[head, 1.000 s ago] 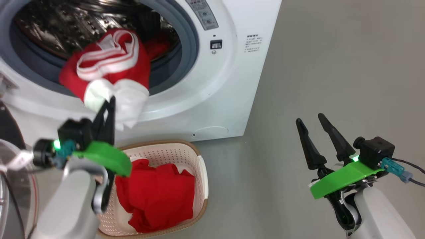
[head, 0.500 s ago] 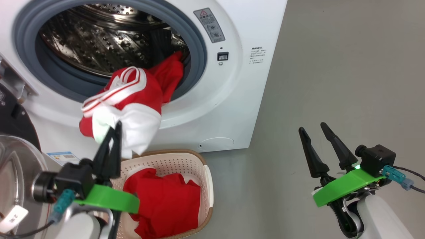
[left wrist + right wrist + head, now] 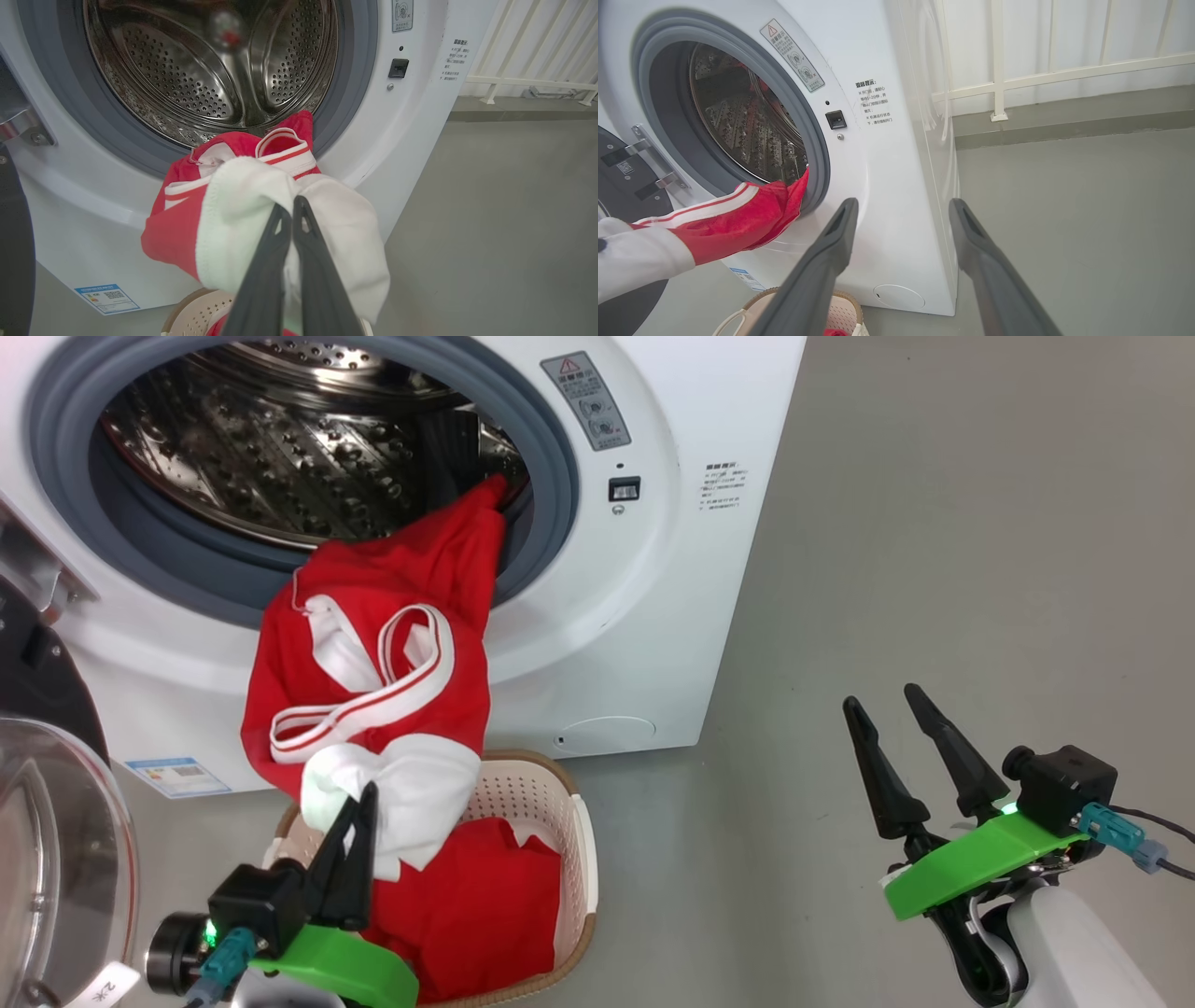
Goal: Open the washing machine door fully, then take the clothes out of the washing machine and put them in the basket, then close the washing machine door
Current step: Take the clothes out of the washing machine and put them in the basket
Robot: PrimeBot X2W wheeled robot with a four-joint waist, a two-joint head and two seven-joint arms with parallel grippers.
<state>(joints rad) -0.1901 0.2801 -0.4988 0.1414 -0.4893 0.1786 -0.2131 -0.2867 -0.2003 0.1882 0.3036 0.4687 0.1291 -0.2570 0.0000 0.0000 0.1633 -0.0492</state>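
Red-and-white garment stretched from washing machine drum to left tool, clamped on white end above basket. Right tool: fingers apart, over floor.

Pale forearms, green wrist plates, black cameras, teal plugs, 4 dark tapered fingers

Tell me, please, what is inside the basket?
Inside the basket lie red clothes. The hanging garment and the left gripper cover its left part, so what lies there cannot be seen.
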